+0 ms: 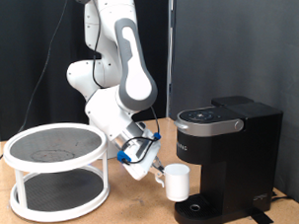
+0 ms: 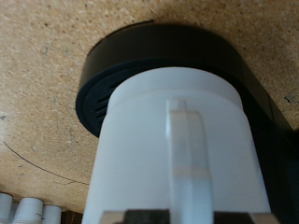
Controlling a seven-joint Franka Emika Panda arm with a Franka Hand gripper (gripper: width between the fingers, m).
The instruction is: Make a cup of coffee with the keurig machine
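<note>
The cup is a small white mug. It hangs just above the round drip tray at the front of the black keurig machine, whose lid is down. My gripper is on the cup's side facing the exterior view's left and is shut on it. In the wrist view the cup fills the middle, with its handle running back between my fingers at the frame edge. The black drip tray lies under and beyond the cup.
A white two-tier round tray stand stands on the wooden table at the exterior view's left. A black curtain hangs behind. Cables trail at the machine's right foot.
</note>
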